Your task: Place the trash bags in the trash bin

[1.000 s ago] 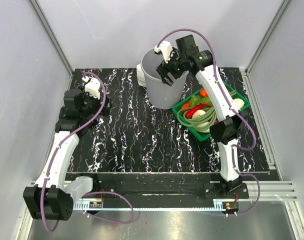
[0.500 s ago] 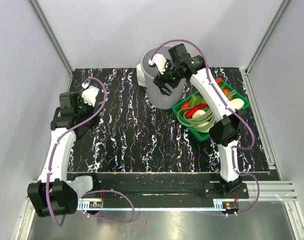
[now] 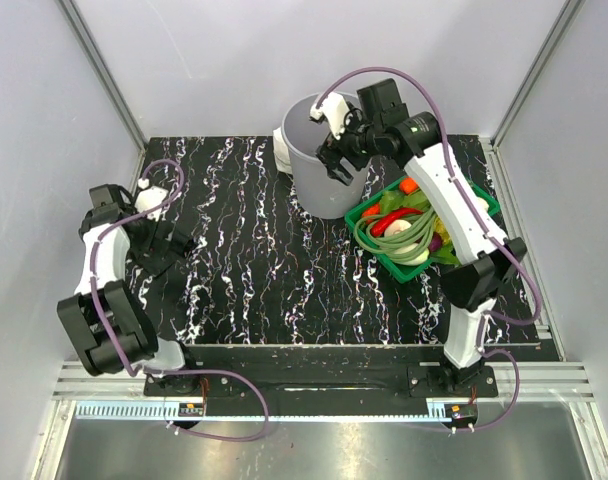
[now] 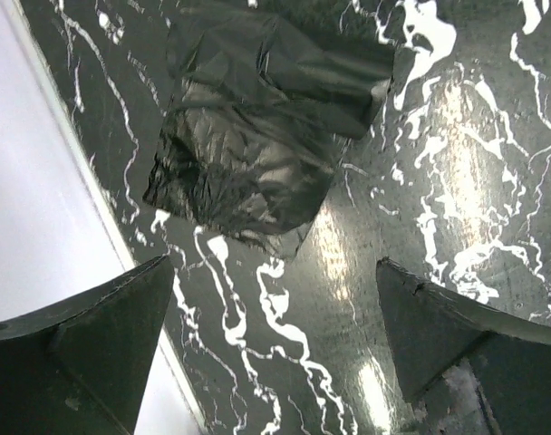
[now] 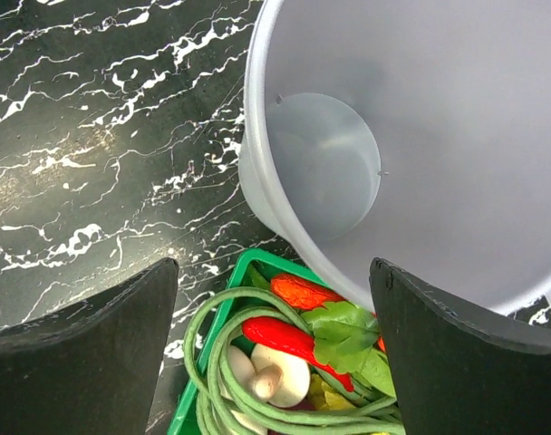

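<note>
The trash bag (image 4: 248, 154) lies crumpled and partly folded on the black, white-veined surface (image 4: 457, 181). It is a glossy black sheet close to the surface's pale left border, outside the trash bin, and nothing holds it. In the left wrist view it sits at 12 o'clock from the left end effector (image 4: 271, 272). That end effector hangs above the surface with its two fingers (image 4: 85, 353) spread wide, released and gripping nothing. The bag's nearest ragged edge falls just beyond the gap between the fingertips. From overhead the bag is hard to pick out against the dark surface. It lies at roughly 9 o'clock on it, where the left arm is folded back on itself.

The trash bin (image 3: 319, 195) stands upright at about 12 o'clock on the surface, well apart from the bag. It is light grey and slightly tapered. The right wrist view looks down past its rim to its bare round floor. The right end effector (image 5: 274, 263) hovers above the bin, over the side nearest the basket. Its fingers are wide apart and released, holding nothing.

At 4 o'clock from the bin, just beside its wall, is the green basket (image 5: 246, 267). It holds coiled long green beans (image 5: 217, 349), a red chili (image 5: 285, 335), a green leaf (image 5: 343, 326) and a mushroom (image 5: 266, 376). A small white item (image 3: 281, 148) sits just beside the bin at its 10 o'clock.
</note>
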Controlling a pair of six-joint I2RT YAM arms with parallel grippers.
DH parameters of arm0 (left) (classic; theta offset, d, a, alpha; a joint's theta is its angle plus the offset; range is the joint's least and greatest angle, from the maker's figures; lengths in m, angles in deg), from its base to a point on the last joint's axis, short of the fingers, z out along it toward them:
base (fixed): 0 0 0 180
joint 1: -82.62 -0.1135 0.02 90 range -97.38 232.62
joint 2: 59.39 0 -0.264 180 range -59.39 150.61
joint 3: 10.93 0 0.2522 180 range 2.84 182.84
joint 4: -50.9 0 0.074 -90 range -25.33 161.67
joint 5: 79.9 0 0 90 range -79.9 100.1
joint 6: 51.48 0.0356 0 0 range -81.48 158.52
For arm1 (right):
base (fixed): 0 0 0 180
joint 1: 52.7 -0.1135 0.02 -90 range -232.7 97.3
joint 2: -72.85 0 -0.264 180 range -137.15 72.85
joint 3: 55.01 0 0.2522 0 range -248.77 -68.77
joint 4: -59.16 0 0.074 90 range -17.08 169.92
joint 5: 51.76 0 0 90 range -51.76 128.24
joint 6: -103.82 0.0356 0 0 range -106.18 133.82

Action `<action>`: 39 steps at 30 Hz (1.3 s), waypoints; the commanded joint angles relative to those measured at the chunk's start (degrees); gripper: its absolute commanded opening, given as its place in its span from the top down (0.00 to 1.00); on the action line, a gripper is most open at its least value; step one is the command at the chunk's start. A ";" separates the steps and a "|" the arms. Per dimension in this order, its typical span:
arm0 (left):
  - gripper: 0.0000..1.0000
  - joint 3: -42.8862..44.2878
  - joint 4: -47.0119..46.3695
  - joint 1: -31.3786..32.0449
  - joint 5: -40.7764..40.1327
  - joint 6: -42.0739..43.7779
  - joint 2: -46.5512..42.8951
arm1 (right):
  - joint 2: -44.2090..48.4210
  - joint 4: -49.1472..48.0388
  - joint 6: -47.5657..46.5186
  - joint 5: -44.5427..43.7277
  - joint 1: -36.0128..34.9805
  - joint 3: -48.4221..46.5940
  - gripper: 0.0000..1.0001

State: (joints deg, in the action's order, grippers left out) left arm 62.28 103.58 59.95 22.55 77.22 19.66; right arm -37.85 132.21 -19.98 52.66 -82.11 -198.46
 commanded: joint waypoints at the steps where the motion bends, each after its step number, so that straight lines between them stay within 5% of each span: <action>1: 0.02 6.12 -3.14 -0.09 7.66 4.96 4.53 | 5.57 -2.51 -1.09 -0.70 -0.30 2.85 0.08; 11: 0.04 20.35 5.37 2.72 11.55 35.19 18.41 | 10.50 -0.23 -2.32 1.23 -0.30 6.91 0.05; 19: 0.04 18.78 9.85 6.15 9.79 58.05 23.08 | 14.71 1.62 0.66 2.19 -0.21 9.80 0.02; 35: 0.08 18.96 12.06 9.31 3.81 72.92 30.64 | 22.45 -2.60 3.21 -1.93 -0.21 23.25 0.01; 39: 0.18 16.42 10.22 10.54 4.16 73.80 29.94 | 22.80 -2.60 3.57 -2.46 -0.21 24.30 0.01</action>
State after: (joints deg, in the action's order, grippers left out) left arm 80.66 115.04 69.26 26.09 147.03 50.23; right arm -17.76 132.25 -17.58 52.11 -82.15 -174.83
